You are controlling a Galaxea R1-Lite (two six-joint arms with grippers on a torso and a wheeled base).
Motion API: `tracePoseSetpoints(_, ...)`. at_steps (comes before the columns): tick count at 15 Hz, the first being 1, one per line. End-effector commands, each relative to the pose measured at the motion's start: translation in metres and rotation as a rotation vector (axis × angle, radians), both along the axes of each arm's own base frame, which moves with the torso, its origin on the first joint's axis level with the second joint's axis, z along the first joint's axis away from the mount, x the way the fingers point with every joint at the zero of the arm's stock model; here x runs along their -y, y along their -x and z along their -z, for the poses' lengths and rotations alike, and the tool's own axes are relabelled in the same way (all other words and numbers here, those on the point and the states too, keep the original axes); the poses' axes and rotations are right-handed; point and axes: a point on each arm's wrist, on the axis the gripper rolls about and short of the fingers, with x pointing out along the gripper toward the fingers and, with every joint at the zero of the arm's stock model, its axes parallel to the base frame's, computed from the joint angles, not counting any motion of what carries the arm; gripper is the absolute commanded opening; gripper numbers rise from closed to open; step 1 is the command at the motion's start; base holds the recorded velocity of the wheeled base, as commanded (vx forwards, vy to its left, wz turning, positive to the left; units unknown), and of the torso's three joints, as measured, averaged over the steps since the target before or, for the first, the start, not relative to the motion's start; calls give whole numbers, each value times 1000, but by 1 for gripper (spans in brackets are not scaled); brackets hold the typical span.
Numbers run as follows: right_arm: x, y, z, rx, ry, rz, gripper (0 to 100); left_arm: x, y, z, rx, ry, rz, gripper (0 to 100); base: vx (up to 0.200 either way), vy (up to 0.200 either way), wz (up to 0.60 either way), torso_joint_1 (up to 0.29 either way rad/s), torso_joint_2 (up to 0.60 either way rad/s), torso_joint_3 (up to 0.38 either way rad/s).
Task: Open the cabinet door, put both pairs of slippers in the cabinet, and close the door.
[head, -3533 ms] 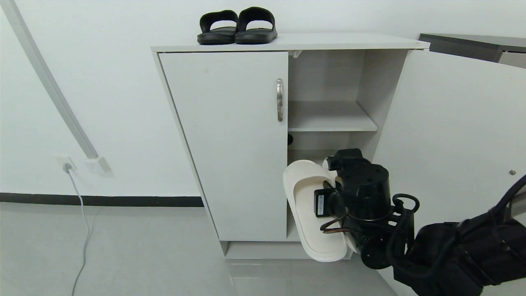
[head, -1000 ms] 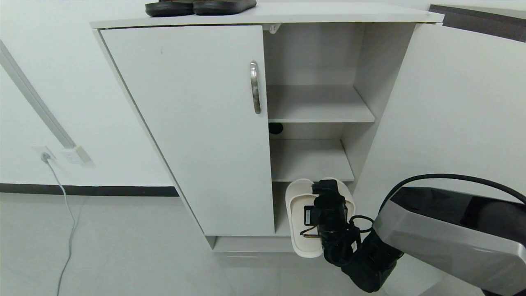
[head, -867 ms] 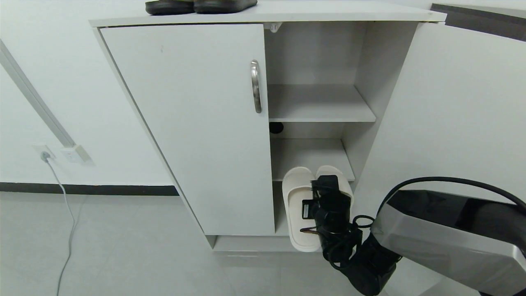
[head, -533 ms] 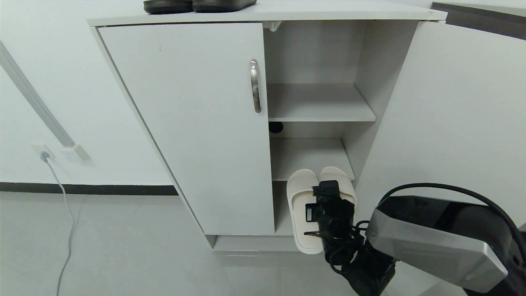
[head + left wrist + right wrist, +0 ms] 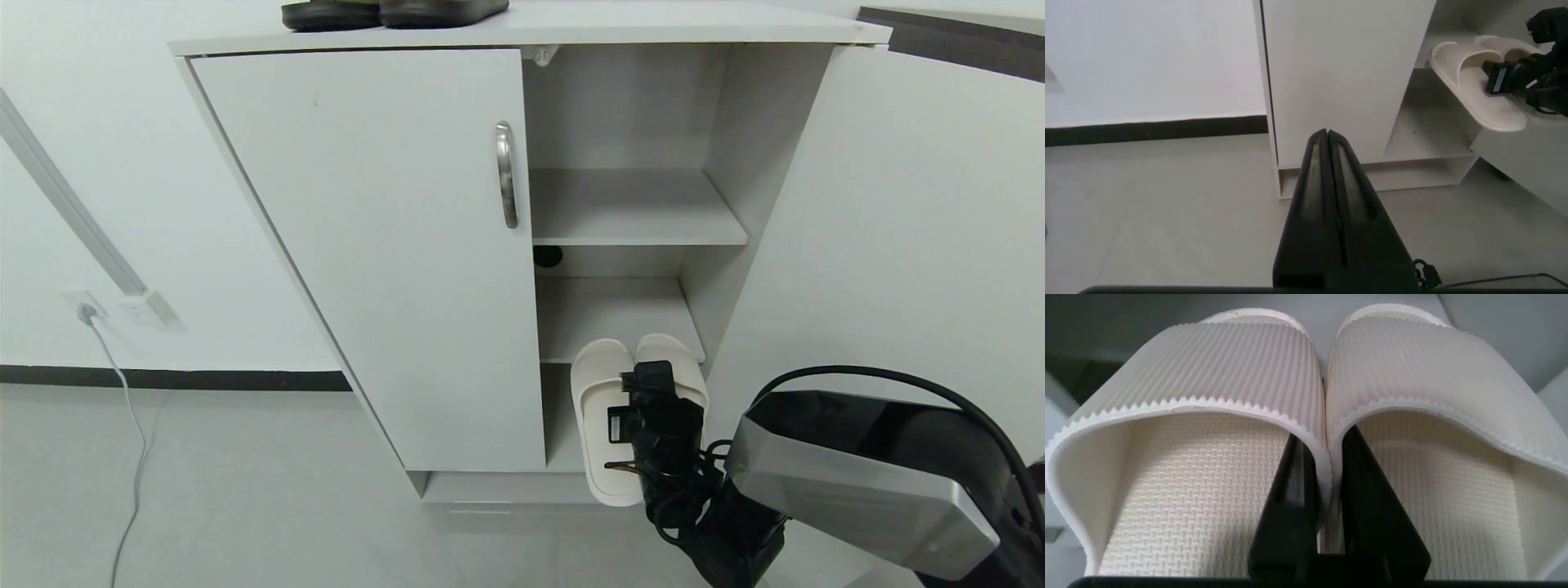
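White slippers [image 5: 602,408] held at the cabinet's [image 5: 653,33] middle compartment.
Black slippers [image 5: 392,14] are set on top; the left gripper [image 5: 1327,155] is pressed closed, empty; the pair's inner edges are clamped by the right gripper [image 5: 1327,453], beside the opened door [image 5: 882,229].

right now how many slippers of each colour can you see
white slippers: 2
black slippers: 2
total: 4
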Motion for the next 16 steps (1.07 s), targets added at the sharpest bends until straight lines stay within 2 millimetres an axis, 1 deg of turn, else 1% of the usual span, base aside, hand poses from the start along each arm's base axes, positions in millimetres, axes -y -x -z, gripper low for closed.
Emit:
tracePoseSetpoints(1,1,0,0,0,0,2,0,0,0,0,-1,0,0,0,200,0,0,-12,2,2)
tracePoseSetpoints(6,0,-1,3,-8,7,-1,0,0,0,0,-1,2,0,0,200,0,0,5,4,5)
tracePoseSetpoints(7,0,-1,5,-10,8,-7,0,0,0,0,-1,2,0,0,0,0,0,0,0,0)
tracePoseSetpoints(9,-2,-7,2,-9,6,-33,0,0,0,0,-1,2,0,0,0,0,0,0,0,0)
tracePoseSetpoints(11,-8,-27,-15,22,-20,-38,0,0,0,0,-1,2,0,0,0,0,0,0,0,0)
tracePoseSetpoints(12,-9,-32,-18,19,-21,-36,0,0,0,0,-1,0,0,0,0,0,0,0,0,0)
tracePoseSetpoints(13,-12,-42,-25,4,-33,-30,0,0,0,0,-1,2,0,0,0,0,0,0,0,0)
tracePoseSetpoints(14,-14,-45,-27,-4,-42,-42,0,0,0,0,-1,2,0,0,0,0,0,0,0,0)
tracePoseSetpoints(16,-16,-59,-31,-52,-41,-52,0,0,0,0,-1,0,0,0,0,0,0,0,0,0)
